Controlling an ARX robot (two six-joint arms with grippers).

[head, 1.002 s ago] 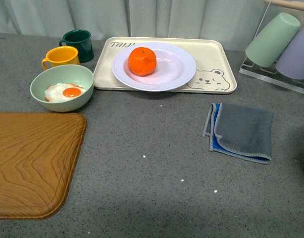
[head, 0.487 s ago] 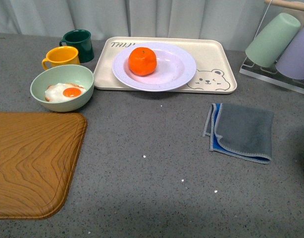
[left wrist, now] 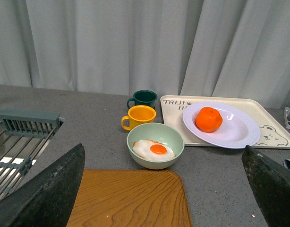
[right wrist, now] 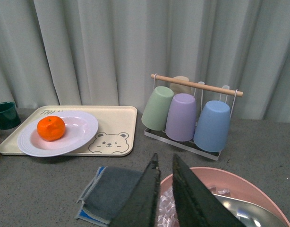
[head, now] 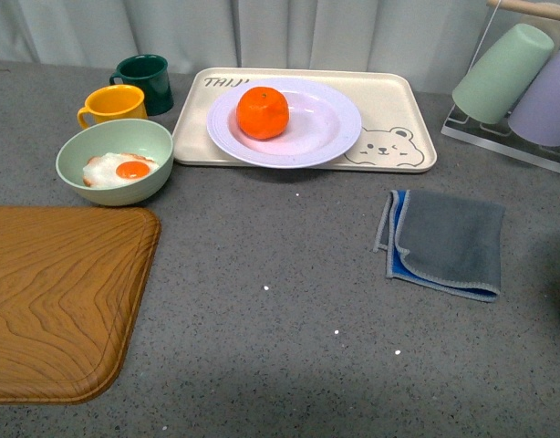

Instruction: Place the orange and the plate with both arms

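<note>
While the round bright orange (head: 263, 112) rests in the glossy white ridged plate (head: 326, 128), the left end effector (left wrist: 159, 189) gapes wide and the right end effector (right wrist: 165, 189) is nearly closed.

Soft, even light is falling from above on my desk (head: 289, 301), bright but without harsh contrast. The plate (head: 326, 123) is catching a mild sheen on its glossy rim, and the orange (head: 263, 112) is casting only a faint shadow beside itself. A dim band is lying across the desk nearest me, well in front of the plate. In the wrist views my left tool (left wrist: 164, 189) and right tool (right wrist: 165, 198) are showing as dark, blurred shapes, out of focus, while the plate beyond is staying sharp.
</note>
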